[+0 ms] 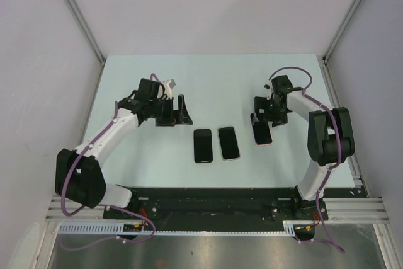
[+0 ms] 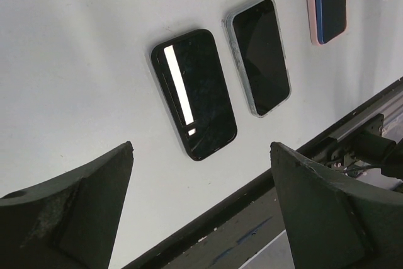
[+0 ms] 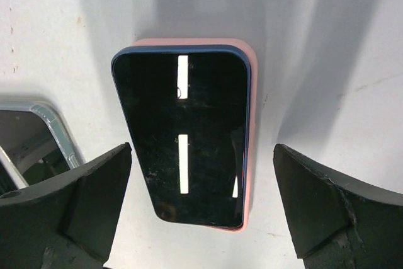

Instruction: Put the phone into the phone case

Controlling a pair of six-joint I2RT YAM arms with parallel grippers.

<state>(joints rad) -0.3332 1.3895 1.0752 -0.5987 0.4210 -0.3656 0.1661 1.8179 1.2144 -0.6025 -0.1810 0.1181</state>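
Right hand (image 1: 261,120) hangs straight above the case (image 3: 249,130), jaws spread wide and gripping nothing, one finger either side of it with clear space between. The phone (image 3: 182,137), blue at the edges, lies face up on top of the case. Its top end is about level with the case's top edge, but the body sits a touch skewed, so a pink strip shows down one long side and round a lower corner. We judge it laid in but not snapped home; whether any corner has clicked, we cannot tell. Left hand (image 1: 184,114) is well to the left of the case, wide open too, and empty. Between it and the case a black phone (image 1: 202,145) and a clear-cased phone (image 1: 228,143) lie flat, side by side, on the tabletop (image 1: 208,80)

Now the handling. The phone looks a stiff, glossy slab with a glass front, probably slippery and easily marked, so we'd take it by the long edges or press flat near the corners. The case looks soft and light; its lip should flex, and it may slide unless pinned
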